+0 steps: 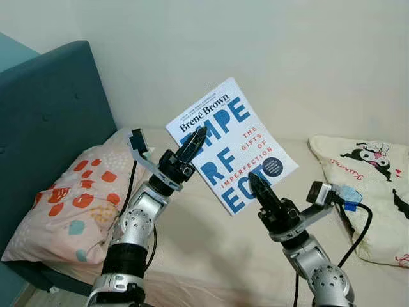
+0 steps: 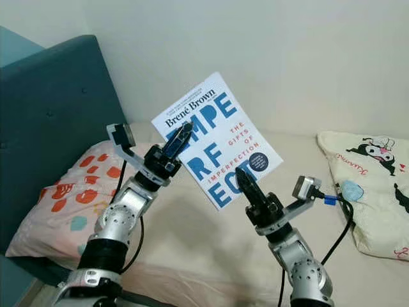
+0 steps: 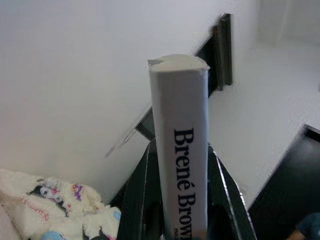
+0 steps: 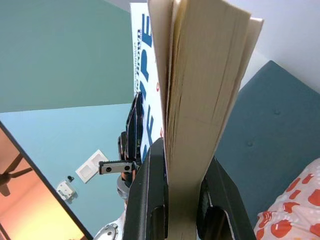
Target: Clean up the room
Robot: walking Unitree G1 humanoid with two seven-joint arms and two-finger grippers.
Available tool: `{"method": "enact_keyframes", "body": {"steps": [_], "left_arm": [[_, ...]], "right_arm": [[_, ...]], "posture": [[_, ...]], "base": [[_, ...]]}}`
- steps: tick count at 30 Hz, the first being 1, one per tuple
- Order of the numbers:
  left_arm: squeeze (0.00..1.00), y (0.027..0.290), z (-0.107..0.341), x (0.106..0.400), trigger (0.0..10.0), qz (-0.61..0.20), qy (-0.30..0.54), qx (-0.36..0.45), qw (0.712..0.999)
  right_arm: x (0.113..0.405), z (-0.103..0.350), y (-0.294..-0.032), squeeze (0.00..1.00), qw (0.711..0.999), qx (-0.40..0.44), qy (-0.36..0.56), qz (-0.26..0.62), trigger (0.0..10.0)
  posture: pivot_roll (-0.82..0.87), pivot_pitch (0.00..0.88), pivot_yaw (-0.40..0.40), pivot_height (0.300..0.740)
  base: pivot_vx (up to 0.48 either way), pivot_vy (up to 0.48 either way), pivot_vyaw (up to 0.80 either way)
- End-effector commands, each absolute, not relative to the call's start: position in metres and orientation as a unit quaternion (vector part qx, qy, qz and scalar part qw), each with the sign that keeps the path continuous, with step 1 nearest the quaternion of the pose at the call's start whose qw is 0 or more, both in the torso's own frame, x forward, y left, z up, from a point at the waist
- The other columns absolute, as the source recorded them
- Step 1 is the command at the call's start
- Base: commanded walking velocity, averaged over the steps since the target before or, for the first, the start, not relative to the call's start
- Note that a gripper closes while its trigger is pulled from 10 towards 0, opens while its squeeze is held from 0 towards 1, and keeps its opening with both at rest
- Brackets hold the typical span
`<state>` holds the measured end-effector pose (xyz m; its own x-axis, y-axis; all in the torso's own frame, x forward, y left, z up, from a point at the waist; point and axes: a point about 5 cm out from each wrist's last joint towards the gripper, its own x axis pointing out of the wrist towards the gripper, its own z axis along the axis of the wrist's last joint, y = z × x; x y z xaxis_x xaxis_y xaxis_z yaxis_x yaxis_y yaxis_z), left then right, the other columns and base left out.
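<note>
Both grippers are clamped on the white paperback book with blue lettering (image 1: 233,144), left gripper (image 1: 195,139) at the spine, right gripper (image 1: 257,182) at the page edge, holding it above the beige bed (image 1: 211,249). Mid-carry, I'd guess; next it needs a proper spot to go.

The room is bright with soft, even light. Soft shadows lie on the bed (image 1: 211,256) under the arms. Both eye views are a little blurry. In the left wrist view the wall (image 3: 75,75) looks washed out.
</note>
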<state>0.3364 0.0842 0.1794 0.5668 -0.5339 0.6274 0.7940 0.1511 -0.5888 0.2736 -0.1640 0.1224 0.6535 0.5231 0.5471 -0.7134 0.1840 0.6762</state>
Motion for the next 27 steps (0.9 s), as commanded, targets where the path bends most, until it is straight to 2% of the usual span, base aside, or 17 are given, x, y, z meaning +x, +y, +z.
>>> {"method": "enact_keyframes", "body": {"steps": [1, 2, 3, 5, 8, 11, 12, 14, 16, 17, 18, 19, 21, 24, 25, 26, 27], "left_arm": [[1.00, 0.103, 0.175, 0.343, 8.9, -0.394, -0.145, -0.481, 0.770], [1.00, 0.103, 0.172, 0.345, 8.9, -0.386, -0.134, -0.480, 0.776], [1.00, 0.104, 0.165, 0.346, 10.0, -0.372, -0.123, -0.477, 0.787], [1.00, 0.105, 0.161, 0.347, 10.0, -0.363, -0.117, -0.474, 0.794], [1.00, 0.118, 0.125, 0.348, 10.0, -0.286, -0.059, -0.466, 0.835], [1.00, 0.126, 0.103, 0.344, 10.0, -0.249, -0.021, -0.453, 0.856], [1.00, 0.142, 0.063, 0.329, 10.0, -0.185, 0.051, -0.426, 0.884], [1.00, 0.142, 0.063, 0.329, 10.0, -0.185, 0.051, -0.426, 0.884], [1.00, 0.161, 0.024, 0.307, 10.0, -0.112, 0.131, -0.392, 0.904], [1.00, 0.175, -0.001, 0.286, 10.0, -0.059, 0.193, -0.355, 0.913], [1.00, 0.187, -0.020, 0.268, 10.0, -0.015, 0.239, -0.327, 0.914], [1.00, 0.195, -0.032, 0.253, 10.0, 0.016, 0.270, -0.311, 0.911], [1.00, 0.195, -0.032, 0.253, 10.0, 0.016, 0.270, -0.311, 0.911], [1.00, 0.204, -0.047, 0.234, 10.0, 0.049, 0.307, -0.296, 0.903], [0.69, 0.207, -0.056, 0.220, 10.0, 0.061, 0.335, -0.278, 0.898], [0.69, 0.207, -0.056, 0.220, 10.0, 0.061, 0.335, -0.278, 0.898], [0.00, 0.209, -0.064, 0.207, 10.0, 0.071, 0.356, -0.270, 0.892]], "right_arm": [[0.275, 0.121, -0.172, 0.00, 0.773, 0.494, -0.109, 0.383, 0.0], [0.275, 0.120, -0.172, 0.00, 0.775, 0.494, -0.107, 0.380, 0.0], [0.277, 0.118, -0.172, 0.00, 0.781, 0.492, -0.100, 0.372, 0.0], [0.279, 0.116, -0.172, 0.00, 0.785, 0.491, -0.095, 0.367, 0.0], [0.289, 0.104, -0.176, 0.00, 0.815, 0.480, -0.063, 0.319, 0.0], [0.294, 0.097, -0.179, 0.00, 0.831, 0.472, -0.045, 0.291, 0.0], [0.301, 0.086, -0.183, 0.00, 0.855, 0.455, -0.009, 0.247, 0.0], [0.301, 0.086, -0.183, 0.00, 0.855, 0.455, -0.009, 0.247, 0.0], [0.305, 0.072, -0.186, 0.00, 0.886, 0.414, 0.036, 0.207, 0.0], [0.305, 0.062, -0.185, 0.00, 0.899, 0.388, 0.067, 0.192, 2.3], [0.305, 0.055, -0.185, 0.00, 0.910, 0.363, 0.092, 0.181, 10.0], [0.304, 0.048, -0.185, 0.00, 0.918, 0.338, 0.116, 0.171, 10.0], [0.304, 0.048, -0.185, 0.00, 0.918, 0.338, 0.116, 0.171, 10.0], [0.302, 0.039, -0.182, 0.00, 0.925, 0.308, 0.145, 0.168, 10.0], [0.300, 0.035, -0.177, 0.00, 0.927, 0.289, 0.160, 0.179, 10.0], [0.300, 0.035, -0.177, 0.00, 0.927, 0.289, 0.160, 0.179, 10.0], [0.298, 0.030, -0.172, 0.00, 0.927, 0.275, 0.171, 0.188, 10.0]], "posture": [[0.01, 0.009, 0.006, 0.721], [0.01, 0.009, 0.006, 0.721], [0.01, 0.008, 0.005, 0.721], [0.01, 0.008, 0.005, 0.721], [0.02, 0.009, 0.003, 0.721], [0.02, 0.008, 0.003, 0.721], [0.02, 0.007, 0.003, 0.721], [0.02, 0.007, 0.003, 0.721], [0.02, 0.005, 0.005, 0.721], [0.03, 0.002, 0.001, 0.721], [0.03, 0.002, 0.000, 0.721], [0.03, 0.003, -0.001, 0.721], [0.03, 0.003, -0.001, 0.721], [0.04, 0.001, -0.005, 0.721], [0.04, 0.000, -0.010, 0.721], [0.04, 0.000, -0.010, 0.721], [0.05, 0.000, -0.011, 0.721]], "base": [[0.000, 0.000, 0.00], [0.000, 0.000, 0.00], [0.000, 0.000, 0.00], [0.000, 0.000, 0.00], [0.000, 0.000, 0.00], [0.000, 0.000, 0.00], [0.000, 0.000, 0.00], [0.000, 0.000, 0.00], [0.000, 0.000, 0.00], [0.000, 0.000, 0.00], [0.000, 0.000, 0.00], [0.000, 0.000, 0.00], [0.000, 0.000, 0.00], [0.000, 0.000, 0.53], [0.000, 0.000, 0.80], [0.000, 0.000, 0.80], [0.000, 0.000, 0.80]]}}
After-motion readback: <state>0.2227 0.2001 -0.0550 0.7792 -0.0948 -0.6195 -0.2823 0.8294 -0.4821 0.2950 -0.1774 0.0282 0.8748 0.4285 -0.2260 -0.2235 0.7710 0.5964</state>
